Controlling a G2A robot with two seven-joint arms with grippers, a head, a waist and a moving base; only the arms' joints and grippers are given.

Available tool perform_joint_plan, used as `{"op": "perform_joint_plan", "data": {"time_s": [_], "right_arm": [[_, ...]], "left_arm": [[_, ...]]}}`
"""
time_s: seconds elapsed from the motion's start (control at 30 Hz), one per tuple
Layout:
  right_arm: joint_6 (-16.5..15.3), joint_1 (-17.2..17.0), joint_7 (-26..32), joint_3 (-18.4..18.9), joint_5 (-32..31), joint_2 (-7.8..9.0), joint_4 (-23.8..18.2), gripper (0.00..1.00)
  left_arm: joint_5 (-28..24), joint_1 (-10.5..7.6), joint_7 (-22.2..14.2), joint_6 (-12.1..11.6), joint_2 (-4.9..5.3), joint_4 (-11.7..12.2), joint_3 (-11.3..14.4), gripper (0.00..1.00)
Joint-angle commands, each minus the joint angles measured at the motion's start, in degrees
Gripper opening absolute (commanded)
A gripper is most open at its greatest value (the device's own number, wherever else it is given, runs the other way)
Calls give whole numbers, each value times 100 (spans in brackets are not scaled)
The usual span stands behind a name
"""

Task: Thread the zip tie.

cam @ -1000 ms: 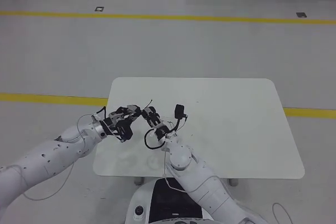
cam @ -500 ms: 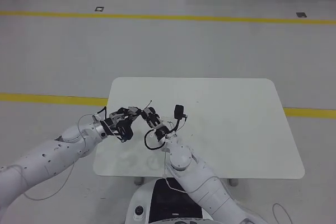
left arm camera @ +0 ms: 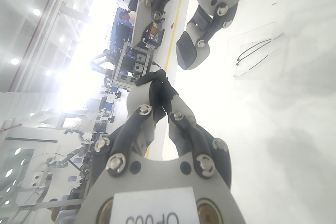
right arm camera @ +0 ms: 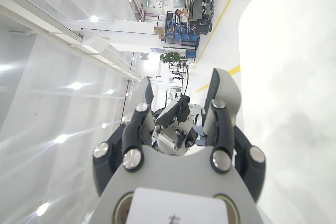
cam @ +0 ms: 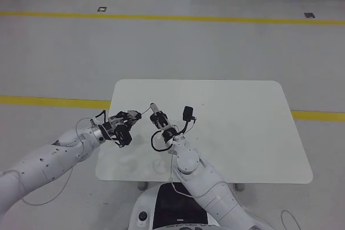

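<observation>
My left gripper (left arm camera: 157,82) is shut on the black zip tie (left arm camera: 160,76), with a short dark end showing past its fingertips. In the top view the left gripper (cam: 133,117) hovers over the table's left part, and the thin zip tie (cam: 144,110) points from it toward the right gripper (cam: 154,109). The right gripper (right arm camera: 181,84) stands open with nothing between its fingers (right arm camera: 221,83). It faces the left gripper (right arm camera: 174,111), from which the zip tie (right arm camera: 187,75) sticks out as a curved black strand. A small gap separates the two grippers.
The white table (cam: 236,126) has rounded corners; its right half is free. Several spare zip ties (left arm camera: 253,52) lie on a clear sheet on the tabletop below the grippers. A yellow floor line (cam: 40,101) runs behind the table.
The two grippers, close together before, have moved apart. The left one drew back to the left with the zip tie, and the right one shifted slightly away.
</observation>
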Motion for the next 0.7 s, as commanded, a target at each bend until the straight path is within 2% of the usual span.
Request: {"op": "perform_joint_plan", "data": {"time_s": [0.0, 0.1, 0.67], "right_arm": [[-12, -33, -7, 36, -16, 11, -54, 100], [9, -57, 20, 56, -39, 21, -92, 100], [9, -57, 20, 56, -39, 21, -92, 100]], "left_arm": [[0, -3, 146, -16, 44, 31, 0, 0], [0, -12, 470, -134, 111, 10, 0, 0], [0, -12, 470, -134, 111, 10, 0, 0]]}}
